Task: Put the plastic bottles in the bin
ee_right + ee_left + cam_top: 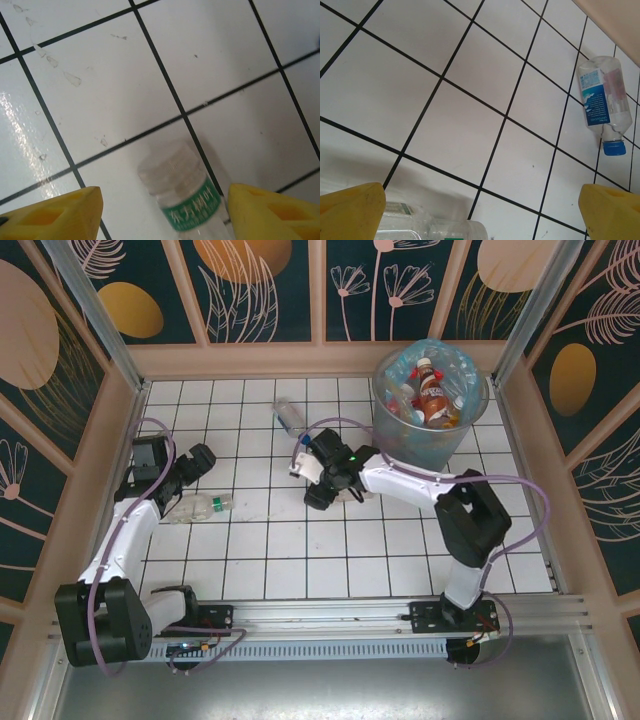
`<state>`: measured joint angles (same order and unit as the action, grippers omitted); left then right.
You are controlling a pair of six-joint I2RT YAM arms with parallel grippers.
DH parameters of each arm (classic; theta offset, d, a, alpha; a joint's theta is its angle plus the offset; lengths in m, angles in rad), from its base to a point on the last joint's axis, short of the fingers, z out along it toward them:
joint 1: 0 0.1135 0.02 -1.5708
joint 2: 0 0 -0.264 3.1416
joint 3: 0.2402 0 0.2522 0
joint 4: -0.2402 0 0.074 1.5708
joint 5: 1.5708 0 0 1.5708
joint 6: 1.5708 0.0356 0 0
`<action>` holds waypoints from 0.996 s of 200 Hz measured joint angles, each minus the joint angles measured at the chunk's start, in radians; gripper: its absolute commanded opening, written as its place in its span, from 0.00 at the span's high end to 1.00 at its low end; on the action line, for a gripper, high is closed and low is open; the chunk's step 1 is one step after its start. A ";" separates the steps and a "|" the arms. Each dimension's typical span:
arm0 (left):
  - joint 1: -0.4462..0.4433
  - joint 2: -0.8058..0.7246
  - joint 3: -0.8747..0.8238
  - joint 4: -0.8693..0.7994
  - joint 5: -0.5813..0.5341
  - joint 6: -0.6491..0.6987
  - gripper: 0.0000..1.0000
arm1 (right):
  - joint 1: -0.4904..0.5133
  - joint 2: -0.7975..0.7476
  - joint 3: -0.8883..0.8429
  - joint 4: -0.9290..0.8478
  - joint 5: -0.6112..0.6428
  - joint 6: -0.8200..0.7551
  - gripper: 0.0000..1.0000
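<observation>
Overhead, finds the bin (430, 405) standing at the far right of the white-tiled counter (260, 550), with several bottles (432, 392) already heaped inside its blue liner (400, 375).

Finds the left jaws spread wide, pinching nothing, with yellow fingertips (350, 210) at both lower corners of the left wrist view. Places a clear crushed bottle (432, 231) on its side on the counter between them, at the bottom edge, close by the left-hand tip; cannot tell whether the two touch. Places a blue-capped bottle (602, 102) well ahead, lying near the counter's far wall, cap end nearer the jaws.

Finds the right jaws only part open, also pinching nothing. Puts a green-labelled bottle (182, 197) flat on the tiles between those tips, clear cap pointing away from the wrist, body running off the bottom edge, a gap on each side.
</observation>
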<state>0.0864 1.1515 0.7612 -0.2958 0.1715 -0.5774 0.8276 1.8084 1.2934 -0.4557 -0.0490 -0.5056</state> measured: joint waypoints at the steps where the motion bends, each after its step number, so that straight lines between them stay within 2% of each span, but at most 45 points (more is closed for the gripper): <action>1: 0.000 0.000 0.000 0.001 0.001 0.000 0.02 | 0.001 0.002 0.002 0.000 0.001 -0.002 0.32; 51: 0.000 -0.008 -0.009 0.010 0.010 0.000 0.02 | 0.021 0.112 0.046 -0.031 0.067 -0.065 0.32; 112: 0.000 -0.019 -0.019 0.029 0.016 0.006 0.01 | 0.000 0.140 0.052 -0.068 0.106 -0.105 0.35; 150: 0.000 -0.019 -0.019 0.032 0.032 0.016 0.04 | -0.024 0.156 0.071 -0.074 0.113 -0.129 0.53; 199: 0.000 -0.019 -0.002 0.030 0.049 0.035 0.06 | -0.032 0.156 0.121 -0.077 0.113 -0.131 0.67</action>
<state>0.0864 1.1320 0.7589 -0.2657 0.2203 -0.5423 0.7959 1.9644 1.4147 -0.5327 0.0635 -0.6365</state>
